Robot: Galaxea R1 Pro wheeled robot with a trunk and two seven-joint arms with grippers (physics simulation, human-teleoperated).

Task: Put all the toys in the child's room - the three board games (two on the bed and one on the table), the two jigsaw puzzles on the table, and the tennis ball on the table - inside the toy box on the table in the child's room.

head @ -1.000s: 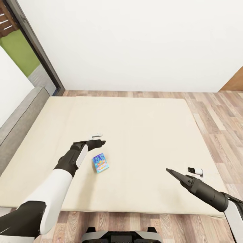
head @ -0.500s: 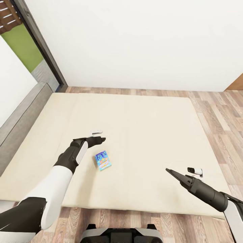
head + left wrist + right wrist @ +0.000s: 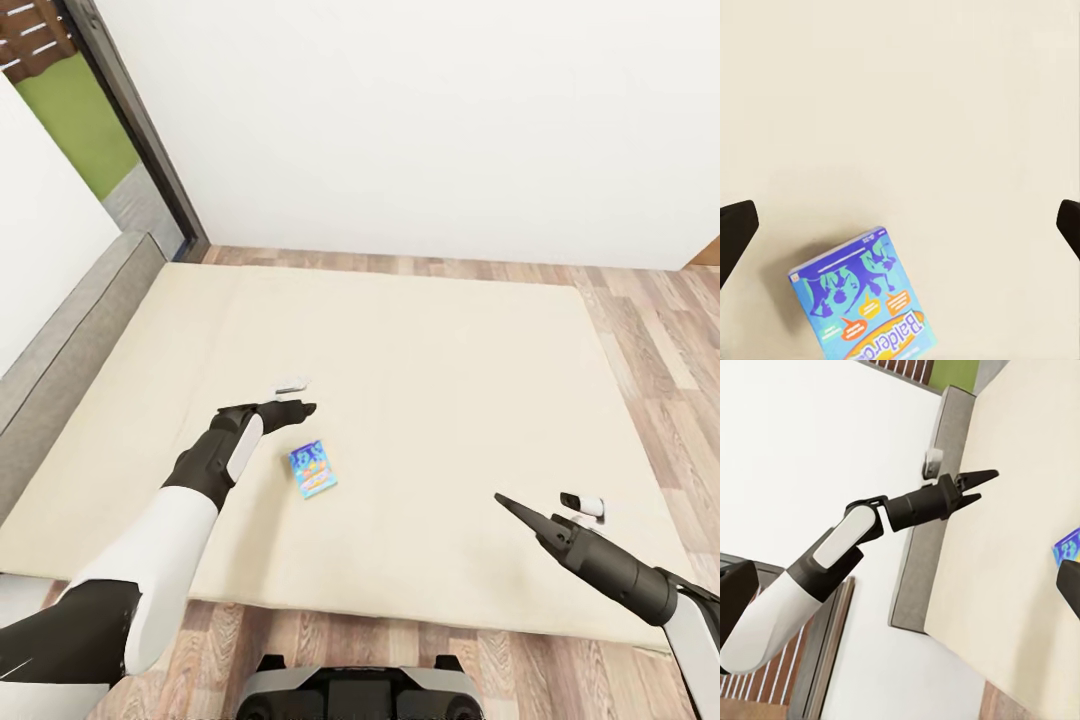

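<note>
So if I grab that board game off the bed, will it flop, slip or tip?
The board game looks like a stiff flat box, so it probably won't flop. Lying flat on the soft bed, it shouldn't tip or roll, but its low edges may be awkward for the open left gripper.

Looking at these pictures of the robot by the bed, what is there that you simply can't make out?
- Board game: the left wrist view's edge cuts off its lower part; its title is incomplete.
- The same box, right wrist view: just a corner, cut by the edge.
- Head view: the box's print is too small to read.
- Left gripper: from the head view, too small to judge its jaws.
</note>
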